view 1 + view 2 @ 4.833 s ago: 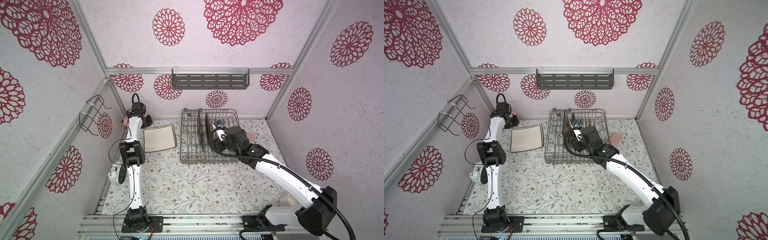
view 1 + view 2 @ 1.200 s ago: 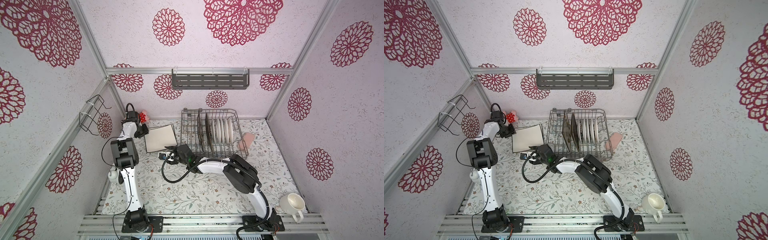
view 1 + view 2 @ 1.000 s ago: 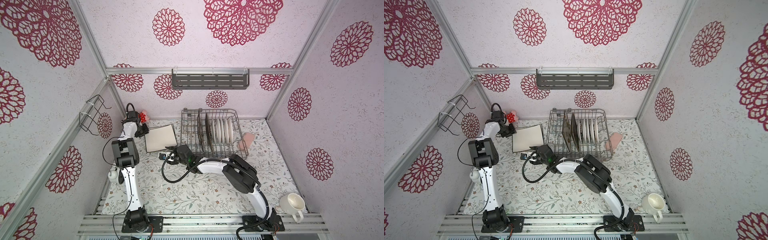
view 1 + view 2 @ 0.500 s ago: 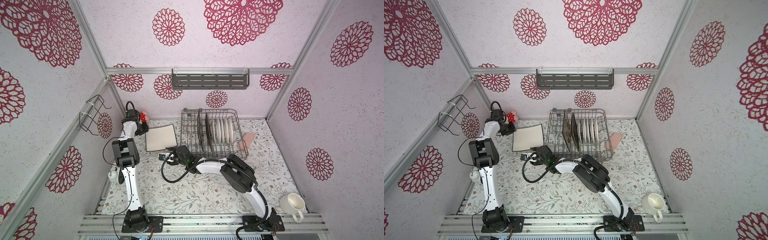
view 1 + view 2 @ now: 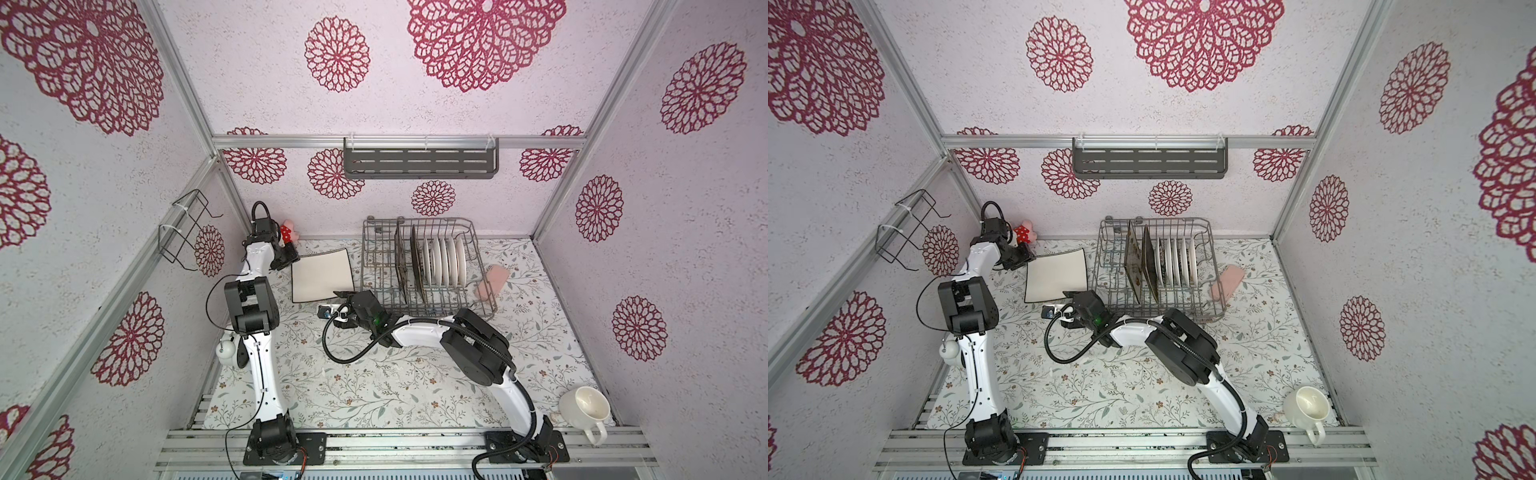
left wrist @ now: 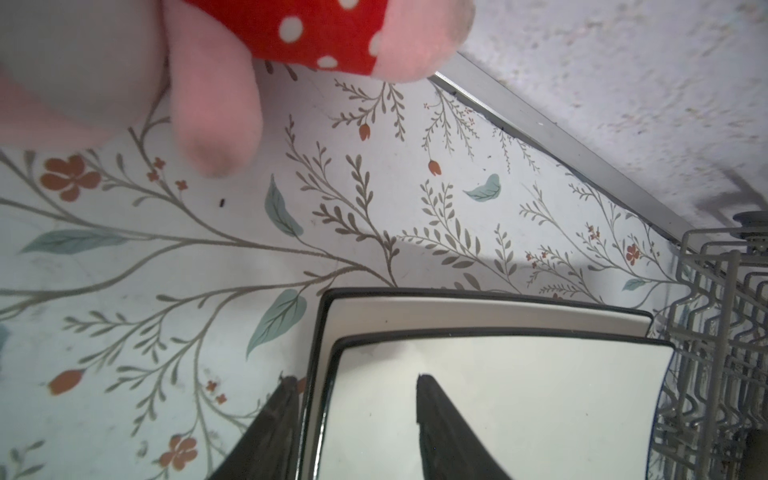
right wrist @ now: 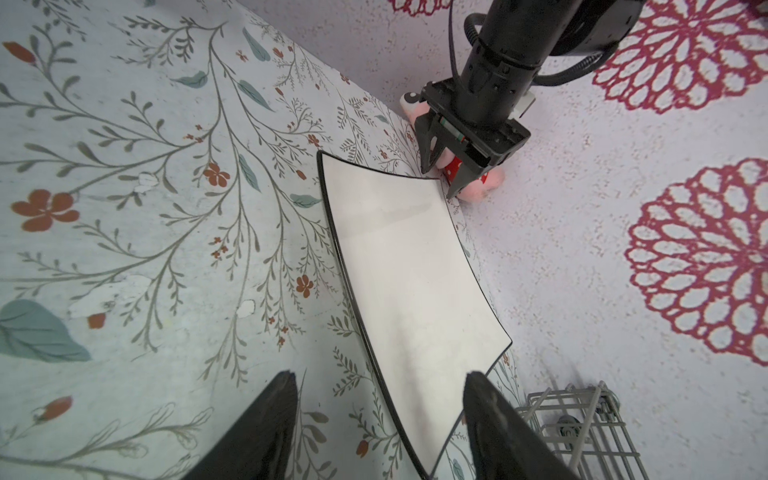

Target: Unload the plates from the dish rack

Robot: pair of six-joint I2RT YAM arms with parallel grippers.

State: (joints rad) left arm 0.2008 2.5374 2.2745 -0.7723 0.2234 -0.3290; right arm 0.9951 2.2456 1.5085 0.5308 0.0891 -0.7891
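Two large white square plates with dark rims lie stacked on the table left of the dish rack. The left wrist view shows the upper plate offset on the lower one. My left gripper stands open astride the stack's far left corner. My right gripper stands open around the near right corner of the plates. Two dark brown square plates and several small round white plates stand upright in the rack.
A pink plush in red polka dots sits in the back left corner, just behind my left gripper. A pink sponge lies right of the rack. A white mug stands at the front right. A grey shelf hangs on the back wall.
The right arm has come over from the rack to the white square plates on the table. In the last second the left gripper's jaws have widened around the stack.
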